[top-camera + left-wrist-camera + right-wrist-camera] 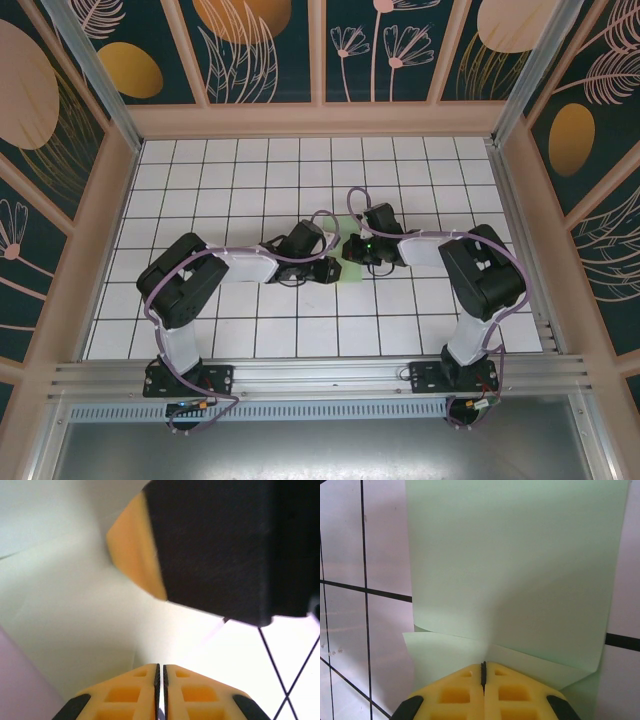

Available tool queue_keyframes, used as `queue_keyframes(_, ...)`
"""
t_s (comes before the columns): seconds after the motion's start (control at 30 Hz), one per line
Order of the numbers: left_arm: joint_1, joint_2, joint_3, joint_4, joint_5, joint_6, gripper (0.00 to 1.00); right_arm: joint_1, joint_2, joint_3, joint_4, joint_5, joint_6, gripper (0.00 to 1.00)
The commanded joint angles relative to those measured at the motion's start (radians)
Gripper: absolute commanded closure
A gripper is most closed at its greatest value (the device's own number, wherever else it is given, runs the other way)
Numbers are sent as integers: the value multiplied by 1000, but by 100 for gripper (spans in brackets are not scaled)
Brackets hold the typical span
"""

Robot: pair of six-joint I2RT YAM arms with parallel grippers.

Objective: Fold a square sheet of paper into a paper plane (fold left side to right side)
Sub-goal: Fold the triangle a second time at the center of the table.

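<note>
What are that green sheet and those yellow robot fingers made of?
The green sheet looks like thin matte paper: it holds sharp creases and folded layers. The yellow fingers look like moulded plastic, though that's a guess: smooth, matte, with hollow pockets.

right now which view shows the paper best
Right wrist: the paper lies close and sharp, edges and folded layers clear. The top view gives a small, partly covered green strip; the left wrist, a close pale blur.

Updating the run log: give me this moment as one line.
paper: partly folded | left end effector: part open | right end effector: shut, tips at paper
</note>
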Motion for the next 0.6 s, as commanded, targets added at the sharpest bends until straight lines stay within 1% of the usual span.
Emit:
queue_keyframes(0.0, 4, 2, -30, -25, -23, 14, 85, 4, 36, 12, -76, 36, -25, 100)
queue_keyframes(0.3, 4, -20, -95, -26, -42, 4, 86, 3, 41, 20, -102, 57, -35, 100)
queue_keyframes(0.57, 4, -57, -162, -26, -32, 2, 86, 2, 54, 29, -109, 56, -39, 100)
